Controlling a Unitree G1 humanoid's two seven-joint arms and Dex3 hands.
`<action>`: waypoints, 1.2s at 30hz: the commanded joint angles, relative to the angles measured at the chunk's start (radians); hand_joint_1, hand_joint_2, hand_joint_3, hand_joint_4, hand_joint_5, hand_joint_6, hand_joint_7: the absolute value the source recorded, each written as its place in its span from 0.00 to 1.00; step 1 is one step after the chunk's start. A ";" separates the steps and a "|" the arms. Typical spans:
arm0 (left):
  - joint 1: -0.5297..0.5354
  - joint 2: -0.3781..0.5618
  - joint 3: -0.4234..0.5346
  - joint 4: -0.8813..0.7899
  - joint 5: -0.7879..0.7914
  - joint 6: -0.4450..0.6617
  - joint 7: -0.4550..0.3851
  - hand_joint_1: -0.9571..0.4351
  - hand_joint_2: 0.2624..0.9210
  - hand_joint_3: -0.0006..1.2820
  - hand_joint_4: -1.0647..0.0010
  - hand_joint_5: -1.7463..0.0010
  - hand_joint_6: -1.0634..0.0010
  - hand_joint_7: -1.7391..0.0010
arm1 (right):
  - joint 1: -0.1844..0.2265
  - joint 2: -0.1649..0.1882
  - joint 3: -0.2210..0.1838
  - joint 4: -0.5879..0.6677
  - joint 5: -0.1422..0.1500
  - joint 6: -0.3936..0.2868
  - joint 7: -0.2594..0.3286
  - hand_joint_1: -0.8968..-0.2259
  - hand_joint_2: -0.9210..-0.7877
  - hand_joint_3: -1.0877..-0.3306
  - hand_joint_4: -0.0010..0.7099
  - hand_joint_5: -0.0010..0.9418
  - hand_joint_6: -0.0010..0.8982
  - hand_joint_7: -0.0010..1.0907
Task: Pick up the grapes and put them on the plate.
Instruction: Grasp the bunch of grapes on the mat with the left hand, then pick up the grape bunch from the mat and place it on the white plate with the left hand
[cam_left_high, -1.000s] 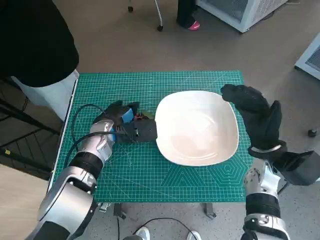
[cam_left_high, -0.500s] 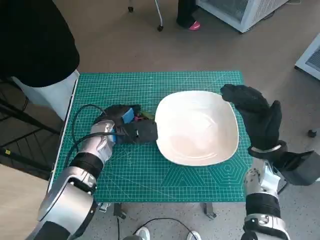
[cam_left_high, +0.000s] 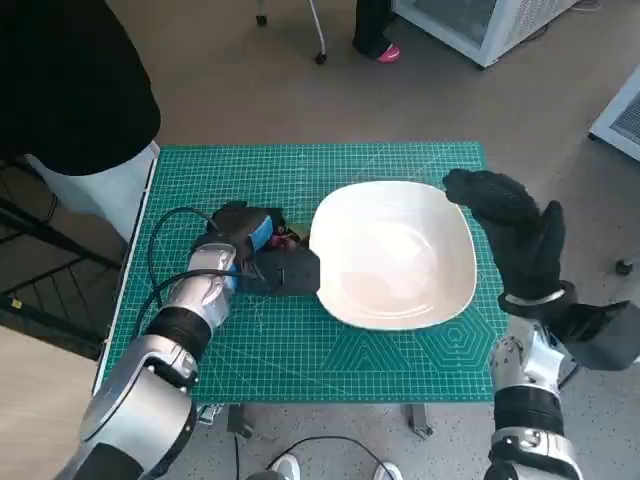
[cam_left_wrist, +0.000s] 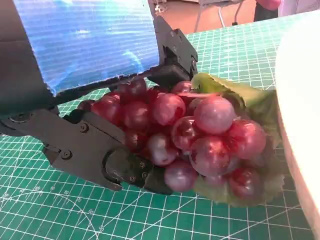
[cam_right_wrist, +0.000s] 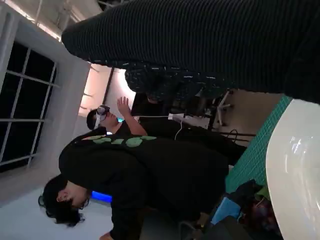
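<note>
A bunch of dark red grapes (cam_left_wrist: 200, 135) with a green leaf (cam_left_wrist: 225, 90) lies low over the green cutting mat (cam_left_high: 300, 350), right beside the white plate's (cam_left_high: 395, 260) left rim. My left hand (cam_left_high: 262, 250) grips the bunch, black fingers (cam_left_wrist: 90, 150) curled under and around it. In the head view only a few grapes (cam_left_high: 287, 238) peek out at the hand's far side. My right hand (cam_left_high: 510, 225) hovers at the plate's right edge, fingers apart, holding nothing. The plate holds nothing.
The mat covers the small table. A person in black (cam_left_high: 70, 80) stands at the table's far left corner and also shows in the right wrist view (cam_right_wrist: 150, 170). A black cable (cam_left_high: 160, 250) loops by my left forearm. A white cabinet (cam_left_high: 480, 25) stands on the floor beyond.
My left hand has crept a little toward the plate's rim with the grapes in it. The right hand has stayed where it was.
</note>
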 joint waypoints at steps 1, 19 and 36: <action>0.048 -0.014 -0.012 0.025 0.006 0.007 -0.023 0.69 1.00 0.13 0.56 0.30 0.39 0.25 | 0.015 -0.007 -0.001 0.006 0.004 0.015 0.009 0.78 0.00 0.72 0.77 0.00 0.57 0.00; 0.051 -0.011 -0.011 0.026 -0.002 0.006 -0.022 0.69 1.00 0.13 0.55 0.29 0.41 0.25 | 0.011 -0.014 -0.003 0.013 0.004 0.015 0.015 0.78 0.00 0.72 0.77 0.00 0.57 0.00; 0.033 0.008 0.012 0.013 -0.019 0.024 -0.030 0.69 1.00 0.16 0.53 0.20 0.51 0.29 | 0.004 -0.011 -0.004 0.016 0.004 0.016 0.009 0.78 0.00 0.72 0.77 0.00 0.59 0.01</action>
